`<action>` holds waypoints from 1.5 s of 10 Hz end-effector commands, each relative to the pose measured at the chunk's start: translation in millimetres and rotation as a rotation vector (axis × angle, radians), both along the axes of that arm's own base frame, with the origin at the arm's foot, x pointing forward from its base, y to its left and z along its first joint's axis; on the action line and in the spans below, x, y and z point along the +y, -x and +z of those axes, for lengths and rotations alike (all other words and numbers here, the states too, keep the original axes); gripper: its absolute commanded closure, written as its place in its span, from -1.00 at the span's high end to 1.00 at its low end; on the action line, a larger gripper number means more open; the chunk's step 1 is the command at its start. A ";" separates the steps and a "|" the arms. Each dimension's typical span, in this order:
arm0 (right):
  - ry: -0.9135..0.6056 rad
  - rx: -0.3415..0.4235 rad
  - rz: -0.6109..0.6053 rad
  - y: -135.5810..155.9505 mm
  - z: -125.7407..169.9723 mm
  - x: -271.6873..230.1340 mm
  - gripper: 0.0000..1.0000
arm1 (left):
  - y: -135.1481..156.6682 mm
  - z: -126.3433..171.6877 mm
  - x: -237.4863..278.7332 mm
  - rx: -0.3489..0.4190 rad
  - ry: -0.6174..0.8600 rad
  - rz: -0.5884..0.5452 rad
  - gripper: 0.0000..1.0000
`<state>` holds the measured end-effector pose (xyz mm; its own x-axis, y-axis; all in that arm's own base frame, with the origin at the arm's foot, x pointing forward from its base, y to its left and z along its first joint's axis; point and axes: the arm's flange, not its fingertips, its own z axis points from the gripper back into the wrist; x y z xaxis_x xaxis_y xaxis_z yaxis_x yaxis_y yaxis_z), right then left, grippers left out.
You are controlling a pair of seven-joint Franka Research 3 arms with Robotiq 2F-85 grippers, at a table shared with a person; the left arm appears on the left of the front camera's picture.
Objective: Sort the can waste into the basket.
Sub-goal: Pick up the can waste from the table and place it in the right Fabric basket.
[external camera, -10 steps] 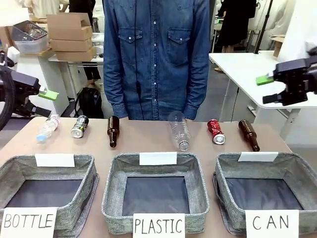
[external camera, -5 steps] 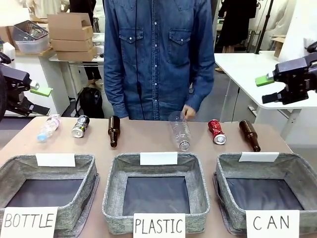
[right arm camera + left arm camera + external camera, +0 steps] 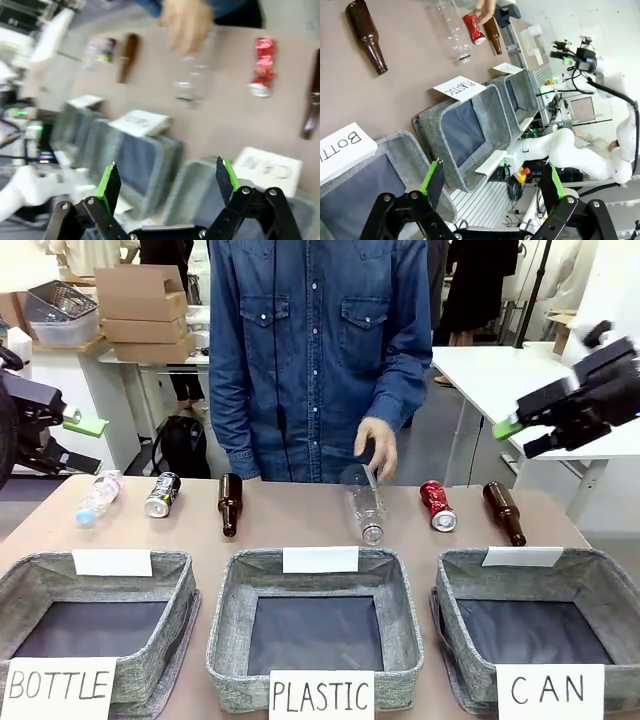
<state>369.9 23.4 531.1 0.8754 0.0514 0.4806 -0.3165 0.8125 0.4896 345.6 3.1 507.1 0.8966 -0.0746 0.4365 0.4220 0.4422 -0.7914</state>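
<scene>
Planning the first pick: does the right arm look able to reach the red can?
Probably yes: the right gripper hangs open, raised to the right of the red can; nothing covers it, and the person's hand is at the clear bottle.

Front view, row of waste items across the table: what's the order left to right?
small clear plastic bottle → silver-and-black can → brown glass bottle → large clear plastic bottle → red can → second brown glass bottle

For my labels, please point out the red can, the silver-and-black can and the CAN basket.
red can (image 3: 435, 505), front view, its side
silver-and-black can (image 3: 160, 495), front view, its side
CAN basket (image 3: 445, 582), front view, left wall
</scene>
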 end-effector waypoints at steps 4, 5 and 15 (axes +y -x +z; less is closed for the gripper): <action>0.304 -0.071 -0.032 -20.2 2.6 15.9 1.00 | -2.8 2.4 -0.4 -0.024 0.025 -0.013 1.00; 0.217 -0.030 0.083 -12.7 1.5 13.4 1.00 | -2.8 2.4 -0.4 -0.024 0.025 -0.013 1.00; 0.023 -0.071 0.042 62.4 16.4 -46.6 1.00 | -2.8 2.4 -0.4 -0.024 0.025 -0.013 1.00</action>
<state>285.8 -44.7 551.8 0.8592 0.0951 0.5028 -0.3634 0.8051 0.4688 346.5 3.3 508.3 0.8956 -0.0763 0.4383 0.4252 0.4367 -0.7928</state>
